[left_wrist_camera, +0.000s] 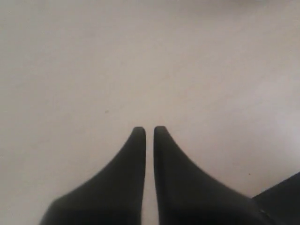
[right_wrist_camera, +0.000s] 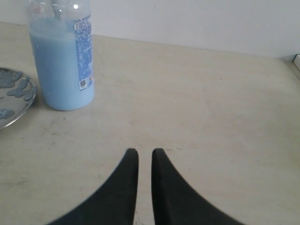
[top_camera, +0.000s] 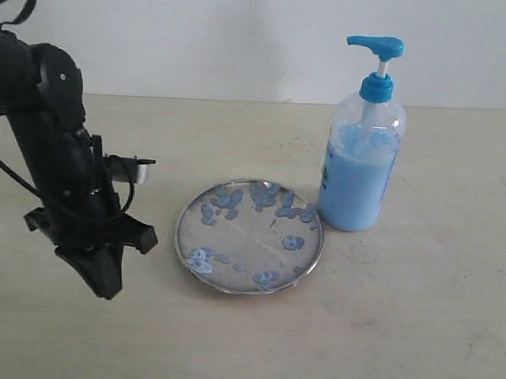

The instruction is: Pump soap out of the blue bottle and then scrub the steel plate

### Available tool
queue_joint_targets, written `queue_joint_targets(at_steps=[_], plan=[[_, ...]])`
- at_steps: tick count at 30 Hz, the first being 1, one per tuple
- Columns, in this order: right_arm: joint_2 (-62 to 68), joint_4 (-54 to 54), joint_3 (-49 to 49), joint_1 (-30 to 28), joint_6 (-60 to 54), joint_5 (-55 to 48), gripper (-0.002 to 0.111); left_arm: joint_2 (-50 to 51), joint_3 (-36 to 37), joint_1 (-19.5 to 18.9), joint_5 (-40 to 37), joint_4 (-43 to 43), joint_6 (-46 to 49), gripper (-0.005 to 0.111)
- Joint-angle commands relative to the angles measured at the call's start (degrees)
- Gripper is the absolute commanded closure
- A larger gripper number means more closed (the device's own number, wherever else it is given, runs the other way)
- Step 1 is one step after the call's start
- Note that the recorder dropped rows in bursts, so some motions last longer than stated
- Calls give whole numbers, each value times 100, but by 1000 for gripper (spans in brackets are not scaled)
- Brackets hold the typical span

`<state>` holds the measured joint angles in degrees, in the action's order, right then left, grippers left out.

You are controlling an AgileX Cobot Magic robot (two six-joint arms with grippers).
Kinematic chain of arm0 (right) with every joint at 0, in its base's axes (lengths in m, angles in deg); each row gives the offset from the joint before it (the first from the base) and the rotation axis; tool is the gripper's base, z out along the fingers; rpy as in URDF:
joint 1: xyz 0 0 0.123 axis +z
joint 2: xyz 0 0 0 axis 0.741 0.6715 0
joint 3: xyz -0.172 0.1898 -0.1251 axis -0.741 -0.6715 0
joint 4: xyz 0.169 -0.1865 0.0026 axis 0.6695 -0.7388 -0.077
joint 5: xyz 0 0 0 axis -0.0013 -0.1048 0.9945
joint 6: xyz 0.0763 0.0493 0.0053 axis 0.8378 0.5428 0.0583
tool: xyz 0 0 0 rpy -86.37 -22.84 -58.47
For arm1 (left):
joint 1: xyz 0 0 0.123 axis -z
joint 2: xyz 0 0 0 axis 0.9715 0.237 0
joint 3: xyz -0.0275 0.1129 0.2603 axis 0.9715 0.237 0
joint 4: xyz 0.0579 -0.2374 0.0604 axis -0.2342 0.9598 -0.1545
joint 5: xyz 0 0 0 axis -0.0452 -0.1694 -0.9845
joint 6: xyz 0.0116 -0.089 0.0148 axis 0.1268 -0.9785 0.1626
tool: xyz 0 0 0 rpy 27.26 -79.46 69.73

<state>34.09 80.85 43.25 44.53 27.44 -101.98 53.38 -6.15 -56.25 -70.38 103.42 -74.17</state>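
The steel plate [top_camera: 249,237] lies mid-table, shiny and round, dotted with pale blue soap blobs [top_camera: 268,197]. Just right of it stands the blue bottle [top_camera: 362,153], clear plastic mostly full of light blue liquid, with a bright blue pump head [top_camera: 378,46]. My left gripper [top_camera: 105,285] hangs left of the plate, apart from it, pointing down at bare table; its jaws [left_wrist_camera: 149,129] are shut with nothing between them. The right gripper [right_wrist_camera: 145,152] is out of the exterior view; it is shut and empty, facing the bottle [right_wrist_camera: 62,56] and the plate's rim [right_wrist_camera: 18,108] from a distance.
A pale beige tabletop [top_camera: 416,317] spreads around everything, with a white wall [top_camera: 227,35] behind. The left arm's black body [top_camera: 48,136] rises at the far left. Bare table lies between the right gripper and the bottle.
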Motion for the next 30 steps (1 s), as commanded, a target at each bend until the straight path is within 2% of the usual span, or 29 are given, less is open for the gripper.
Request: queue_joint_targets(at_steps=[1, 3, 5, 7, 8, 10, 13, 15, 17, 18, 20, 21, 22, 23, 24, 25, 26, 27, 28, 29, 30], plan=[[-26, 26, -1, -14, 12, 6, 107, 72, -504, 50, 19, 1235, 702, 102], [-26, 26, -1, -14, 12, 6, 107, 72, -871, 50, 239, 1840, 904, 102], [-26, 26, -1, -14, 12, 6, 107, 86, -1178, 50, 806, 2563, 1069, 102], [-26, 26, -1, -14, 12, 6, 107, 206, -1516, 50, 1326, 3551, 1793, 102], [-26, 26, -1, -14, 12, 6, 107, 330, -1739, 50, 1388, 3898, 2156, 102], [-26, 26, -1, -14, 12, 6, 107, 665, -2171, 50, 1285, 4148, 2252, 102], [-26, 26, -1, -14, 12, 6, 107, 1116, -2713, 70, 682, 3906, 2140, 102], [-26, 26, -1, -14, 12, 6, 107, 1346, -2893, 70, -53, 3317, 2010, 102], [-26, 26, -1, -14, 12, 6, 107, 1440, -2988, 70, -584, 2200, 1770, 102], [-26, 26, -1, -14, 12, 6, 107, 1440, -3001, 70, -584, 1526, 1647, 102], [-26, 26, -1, -14, 12, 6, 107, 1411, -3034, 70, -584, 264, 811, 102], [-26, 26, -1, -14, 12, 6, 107, 1389, -3090, 70, -584, 1, 364, 102], [-26, 26, -1, -14, 12, 6, 107, 1389, -3164, 60, -70, -86, -141, 102], [-26, 26, -1, -14, 12, 6, 107, 1389, -3218, 60, 538, 185, -339, 102], [-26, 26, -1, -14, 12, 6, 107, 1406, -3250, 60, 1116, 623, -222, 102], [-26, 26, -1, -14, 12, 6, 107, 1451, -3254, 88, 1469, 1439, 342, 102], [-26, 26, -1, -14, 12, 6, 107, 1510, -3264, 123, 1426, 2391, 1290, 102], [-26, 26, -1, -14, 12, 6, 107, 1572, -3264, 168, 1091, 3194, 2340, 102], [-26, 26, -1, -14, 12, 6, 107, 1636, -3264, 208, 353, 3618, 3200, 102], [-26, 26, -1, -14, 12, 6, 107, 1690, -3264, 253, -542, 3635, 3683, 102], [-26, 26, -1, -14, 12, 6, 107, 1703, -3264, 306, -584, 3453, 3879, 102]])
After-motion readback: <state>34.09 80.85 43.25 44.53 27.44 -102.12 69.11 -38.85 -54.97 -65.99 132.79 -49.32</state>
